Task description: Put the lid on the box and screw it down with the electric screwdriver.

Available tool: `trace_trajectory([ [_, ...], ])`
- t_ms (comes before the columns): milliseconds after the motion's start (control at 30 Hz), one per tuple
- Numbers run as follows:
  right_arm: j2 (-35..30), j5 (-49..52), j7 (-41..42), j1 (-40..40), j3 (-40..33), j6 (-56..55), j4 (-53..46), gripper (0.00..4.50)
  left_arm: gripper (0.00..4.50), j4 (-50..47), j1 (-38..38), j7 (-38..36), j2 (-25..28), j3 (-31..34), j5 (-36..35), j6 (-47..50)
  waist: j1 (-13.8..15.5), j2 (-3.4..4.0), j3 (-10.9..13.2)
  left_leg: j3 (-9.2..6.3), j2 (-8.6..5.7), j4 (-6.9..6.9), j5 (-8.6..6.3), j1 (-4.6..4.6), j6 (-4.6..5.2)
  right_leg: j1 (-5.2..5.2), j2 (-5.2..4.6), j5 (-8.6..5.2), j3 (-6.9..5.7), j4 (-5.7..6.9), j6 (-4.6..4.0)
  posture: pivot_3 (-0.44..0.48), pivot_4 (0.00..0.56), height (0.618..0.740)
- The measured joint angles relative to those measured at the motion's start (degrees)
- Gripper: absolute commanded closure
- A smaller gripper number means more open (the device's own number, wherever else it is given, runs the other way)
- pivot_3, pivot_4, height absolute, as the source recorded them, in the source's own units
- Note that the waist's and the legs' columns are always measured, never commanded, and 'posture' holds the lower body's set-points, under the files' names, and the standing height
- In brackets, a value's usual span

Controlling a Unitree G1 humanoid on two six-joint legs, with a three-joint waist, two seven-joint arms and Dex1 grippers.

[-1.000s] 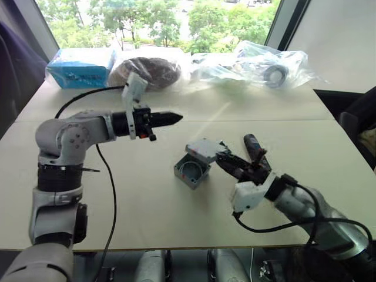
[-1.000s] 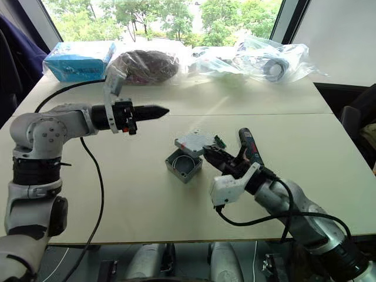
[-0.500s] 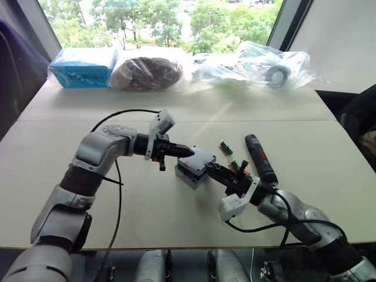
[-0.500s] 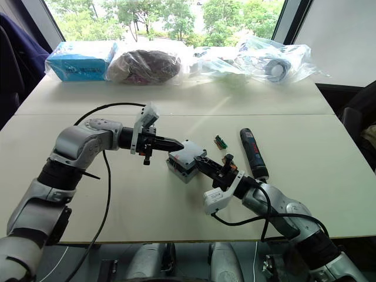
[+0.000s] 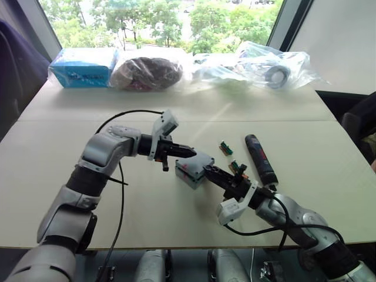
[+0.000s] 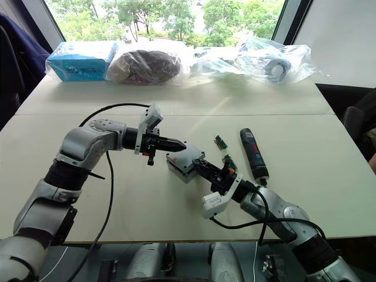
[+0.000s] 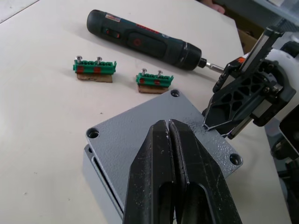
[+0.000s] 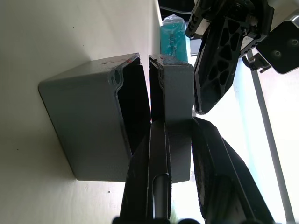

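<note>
Lid point(image 7: 154, 140) is hovering just over the box point(image 8: 88, 135), a narrow gap showing between them, near the middle of the counter point(image 5: 147, 200). I am pinching its edge in my right end effector point(image 8: 172, 122), while my left end effector point(image 7: 170, 128), fingers pressed together, is holding its tips just above the lid's top. To seat it well, I am judging that corner holes must line up before release. The electric screwdriver point(image 7: 145, 39) is lying nearby, untouched.
</note>
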Motion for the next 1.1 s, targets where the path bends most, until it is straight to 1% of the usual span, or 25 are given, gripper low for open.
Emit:
trace_trajectory([
  [333,1.94,-2.71,-0.61,0.24,0.04,0.81,0.11,4.39,4.47,-0.11,0.73,-0.02,-0.39,-0.48,1.10,-0.05,-0.04,0.00,0.00,-0.01,0.00,0.01,0.00,0.00,0.00,0.01,0.00,0.00,0.00,0.02,0.00,0.000,0.150,0.740],
  [567,2.00,-3.68,-0.78,0.19,0.04,0.83,0.29,4.39,4.47,-0.83,1.13,-0.06,-0.41,-0.70,1.83,-0.20,-0.03,0.00,0.00,-0.01,0.00,0.02,0.00,0.01,0.00,0.01,0.00,0.00,0.00,0.03,0.00,0.000,0.150,0.740],
  [833,1.99,-4.11,-1.15,0.66,0.01,0.83,0.39,4.39,4.47,-2.15,2.21,-0.23,-0.38,-1.71,4.16,-3.42,0.00,-0.01,-0.05,-0.01,0.00,0.02,0.00,0.10,0.01,0.10,0.00,0.00,0.00,0.04,0.00,0.000,0.150,0.740],
  [1100,2.01,-5.79,-3.11,1.07,-0.03,1.36,0.33,4.39,4.47,-2.16,2.20,0.01,-1.36,-1.52,4.08,-2.59,0.01,0.00,-0.05,-0.01,0.00,0.03,0.00,0.11,0.01,0.10,0.00,0.00,0.00,0.05,0.00,0.000,0.150,0.740],
])
